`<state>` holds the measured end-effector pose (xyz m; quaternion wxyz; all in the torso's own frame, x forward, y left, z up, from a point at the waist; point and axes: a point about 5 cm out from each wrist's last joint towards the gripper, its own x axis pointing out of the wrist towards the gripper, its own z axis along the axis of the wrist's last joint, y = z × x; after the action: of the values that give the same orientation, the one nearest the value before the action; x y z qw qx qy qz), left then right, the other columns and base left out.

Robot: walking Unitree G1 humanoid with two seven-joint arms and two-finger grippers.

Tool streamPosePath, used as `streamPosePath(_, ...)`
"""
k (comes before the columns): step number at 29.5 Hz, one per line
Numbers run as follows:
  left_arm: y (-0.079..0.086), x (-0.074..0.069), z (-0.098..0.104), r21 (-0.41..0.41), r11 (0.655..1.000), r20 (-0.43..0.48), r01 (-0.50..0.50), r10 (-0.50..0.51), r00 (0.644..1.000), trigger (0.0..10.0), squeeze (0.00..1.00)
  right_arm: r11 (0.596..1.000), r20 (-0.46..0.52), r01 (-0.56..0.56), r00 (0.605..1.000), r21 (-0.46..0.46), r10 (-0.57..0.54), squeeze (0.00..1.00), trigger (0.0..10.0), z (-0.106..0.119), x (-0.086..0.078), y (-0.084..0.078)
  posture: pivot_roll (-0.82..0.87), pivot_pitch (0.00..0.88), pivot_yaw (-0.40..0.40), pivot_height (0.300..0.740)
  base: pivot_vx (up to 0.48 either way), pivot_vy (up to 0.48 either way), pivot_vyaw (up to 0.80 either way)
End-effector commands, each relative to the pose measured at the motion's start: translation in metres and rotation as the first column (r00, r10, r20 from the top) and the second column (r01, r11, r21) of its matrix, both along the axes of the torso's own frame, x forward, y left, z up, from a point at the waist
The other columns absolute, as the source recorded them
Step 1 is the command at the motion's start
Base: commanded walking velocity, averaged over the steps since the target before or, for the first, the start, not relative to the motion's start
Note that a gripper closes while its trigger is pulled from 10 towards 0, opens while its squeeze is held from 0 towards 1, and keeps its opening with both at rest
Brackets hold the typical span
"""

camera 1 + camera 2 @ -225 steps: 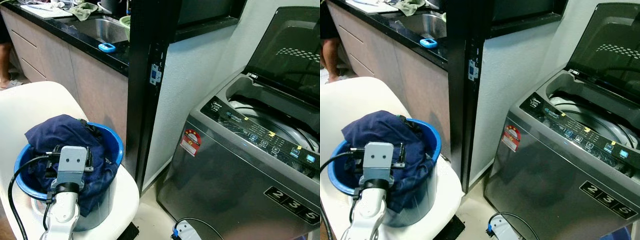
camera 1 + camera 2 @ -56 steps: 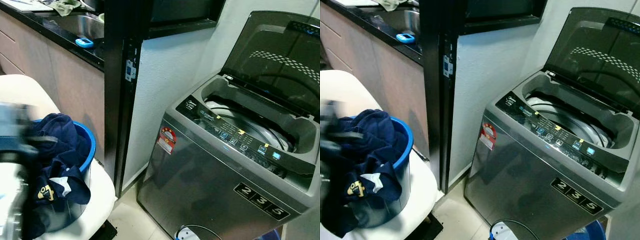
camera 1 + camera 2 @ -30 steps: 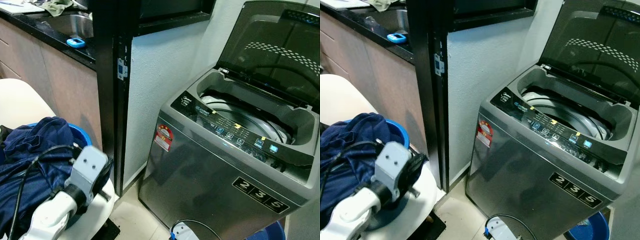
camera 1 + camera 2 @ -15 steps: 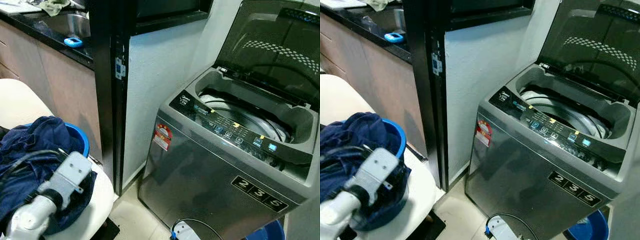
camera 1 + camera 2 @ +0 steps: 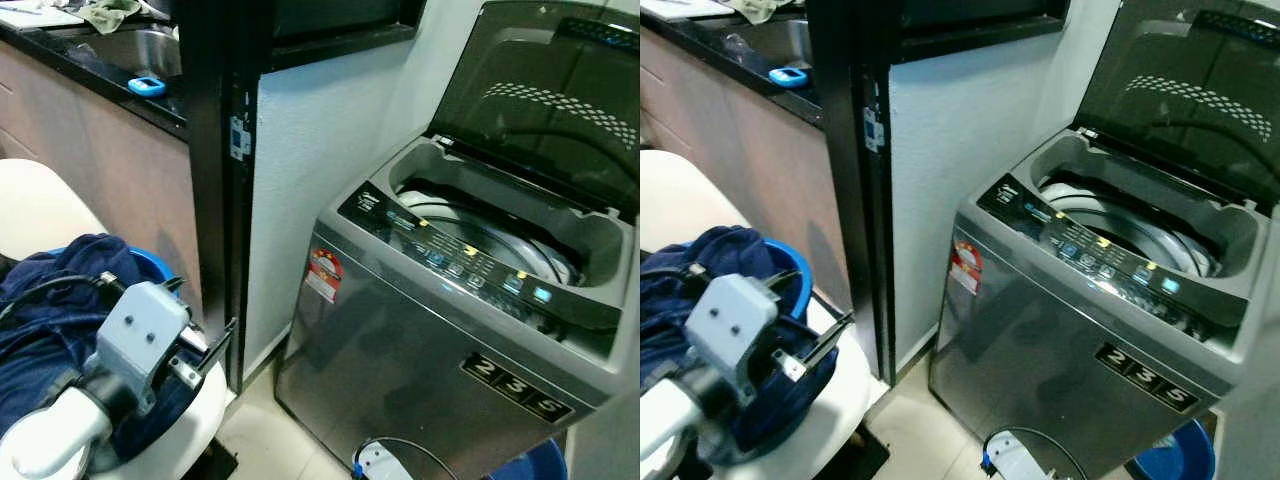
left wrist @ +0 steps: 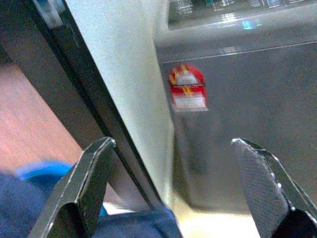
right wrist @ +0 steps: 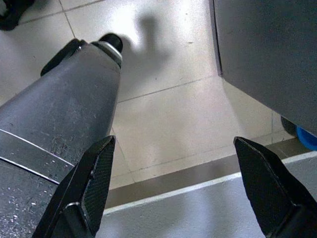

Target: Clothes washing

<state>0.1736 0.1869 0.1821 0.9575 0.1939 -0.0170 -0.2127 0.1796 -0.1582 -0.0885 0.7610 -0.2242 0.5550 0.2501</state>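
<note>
Left gripper (image 5: 205, 352): fingers (image 6: 84, 191) spread wide, nothing between them; tips poke past the right rim of the blue basin, aimed twd the washer's front. In the wrist view the dark blue cloth lies just under the tips.

Right gripper (image 7: 173, 191): fingers (image 7: 91, 178) apart, holding nothing; arm hangs low, pointing at pale floor tiles (image 7: 168, 114), w/ the robot's own silver leg (image 7: 59, 94) beside it and the washer's lower corner near.

Clothes (image 5: 45, 320): dark navy bundle, heaped in the blue basin (image 5: 790, 268), spilling over its near edge; left arm's wrist block (image 5: 140, 325) and black cable lie across the heap.

Basin support: white rounded chair (image 5: 35, 205); basin sits nr the seat's right edge, little seat left beyond it.

Gap: between chair edge and washer, a strip of open floor; black vertical post (image 5: 215, 180) and white wall panel (image 5: 320, 130) stand behind it. Right arm's wrist block w/ cable (image 5: 375, 460) in front of the washer.

Washing machine (image 5: 420, 370): grey top-loader, right of the chair. Lid (image 5: 545, 100) tilted up and back, dark tinted. Drum opening (image 5: 490, 235) uncovered, steel tub rim visible; contents cannot be told. Control strip (image 5: 465, 265) along the front lip, small lit buttons. Red/white sticker (image 5: 322, 275) upper left of front panel; digits 2 3 5 lower right.

Upper left: black countertop (image 5: 110, 75) w/ sink, small blue item (image 5: 146, 85) at its edge, wood-tone cabinet fronts below.

Blue tub (image 5: 1175, 462), partly seen, on floor at the washer's right.
</note>
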Motion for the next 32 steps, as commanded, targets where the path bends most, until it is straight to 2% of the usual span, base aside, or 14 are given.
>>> streamPosePath(1, 0.007, -0.006, -0.001, -0.001, 0.999, -0.011, -0.049, 0.049, 0.999, 10.0, 0.0, 1.0, -0.005, 0.011, 1.0, 0.0, -0.011, 0.0, 10.0, 0.0, -0.001, -0.003, 0.32, 0.0, -0.159, 0.74, 0.0, 0.0, 0.0)
streamPosePath(3, 0.007, -0.006, -0.001, -0.001, 0.999, -0.011, -0.049, 0.049, 0.999, 10.0, 0.0, 1.0, -0.005, 0.011, 1.0, 0.0, -0.011, 0.0, 10.0, 0.0, -0.001, -0.003, 0.32, 0.0, -0.159, 0.74, 0.0, 0.0, 0.0)
streamPosePath(4, 0.024, -0.009, -0.007, 0.009, 0.984, -0.014, -0.178, 0.178, 0.984, 10.0, 0.0, 1.0, -0.006, 0.011, 1.0, -0.001, -0.011, 0.0, 10.0, 0.0, -0.001, -0.003, 0.32, 0.0, -0.159, 0.74, 0.0, 0.0, 0.0)
streamPosePath(7, 0.024, -0.009, -0.007, 0.009, 0.984, -0.014, -0.178, 0.178, 0.984, 10.0, 0.0, 1.0, -0.006, 0.011, 1.0, -0.001, -0.011, 0.0, 10.0, 0.0, -0.001, -0.003, 0.32, 0.0, -0.159, 0.74, 0.0, 0.0, 0.0)
streamPosePath(9, 0.072, -0.017, -0.021, 0.05, 0.869, 0.021, -0.491, 0.491, 0.871, 10.0, 0.0, 1.0, -0.008, 0.002, 1.0, -0.004, -0.002, 0.0, 10.0, 0.0, -0.001, -0.004, 0.33, 0.0, -0.169, 0.74, 0.0, 0.0, 0.0)
streamPosePath(10, 0.086, -0.02, -0.024, 0.061, 0.816, 0.045, -0.575, 0.573, 0.818, 10.0, 0.0, 1.0, -0.009, -0.002, 1.0, -0.006, 0.002, 0.0, 10.0, 0.0, -0.001, -0.004, 0.34, 0.0, -0.173, 0.74, 0.0, 0.0, 0.0)
streamPosePath(13, 0.094, -0.021, -0.025, 0.05, 0.783, 0.07, -0.62, 0.616, 0.784, 10.0, 0.0, 1.0, -0.009, -0.005, 1.0, -0.006, 0.005, 0.0, 10.0, 0.0, -0.001, -0.004, 0.34, 0.0, -0.173, 0.74, 0.0, 0.0, 0.0)
streamPosePath(15, 0.106, -0.021, -0.025, 0.053, 0.722, 0.103, -0.69, 0.684, 0.722, 10.0, 0.0, 1.0, -0.007, -0.007, 1.0, -0.006, 0.007, 0.0, 10.0, 0.0, 0.0, -0.004, 0.33, 0.0, -0.173, 0.74, 0.0, 0.0, 0.0)
streamPosePath(16, 0.106, -0.021, -0.025, 0.053, 0.722, 0.103, -0.69, 0.684, 0.722, 10.0, 0.0, 1.0, -0.007, -0.007, 1.0, -0.006, 0.007, 0.0, 10.0, 0.0, 0.0, -0.004, 0.33, 0.0, -0.173, 0.74, 0.0, 0.0, 0.0)
streamPosePath(19, 0.118, -0.021, -0.03, 0.035, 0.665, 0.104, -0.746, 0.74, 0.665, 10.0, 0.0, 1.0, -0.006, -0.003, 1.0, -0.007, 0.003, 0.0, 10.0, 0.0, 0.0, -0.004, 0.32, 0.0, -0.175, 0.74, 0.0, 0.0, 0.0)
streamPosePath(22, 0.121, -0.019, -0.033, 0.003, 0.66, 0.1, -0.751, 0.747, 0.657, 10.0, 0.0, 1.0, -0.007, -0.002, 1.0, -0.009, 0.002, 0.0, 10.0, 0.0, -0.001, -0.004, 0.32, 0.0, -0.175, 0.74, 0.0, 0.0, 0.0)
streamPosePath(27, 0.108, -0.002, -0.026, -0.124, 0.743, 0.142, -0.658, 0.669, 0.73, 10.0, 0.0, 1.0, -0.009, -0.001, 1.0, -0.011, 0.0, 0.0, 10.0, 0.0, -0.001, -0.004, 0.32, 0.0, -0.175, 0.74, 0.0, 0.0, 0.0)
streamPosePath(29, 0.108, -0.002, -0.026, -0.124, 0.743, 0.142, -0.658, 0.669, 0.73, 10.0, 0.0, 1.0, -0.009, -0.001, 1.0, -0.011, 0.0, 0.0, 10.0, 0.0, -0.001, -0.004, 0.32, 0.0, -0.175, 0.74, 0.0, 0.0, 0.0)
streamPosePath(32, 0.102, 0.007, -0.02, -0.169, 0.78, 0.196, -0.603, 0.626, 0.755, 10.0, 0.0, 1.0, -0.006, 0.004, 1.0, -0.007, -0.004, 0.0, 10.0, 0.0, 0.0, -0.002, 0.31, 0.0, -0.172, 0.74, 0.0, 0.0, 0.0)
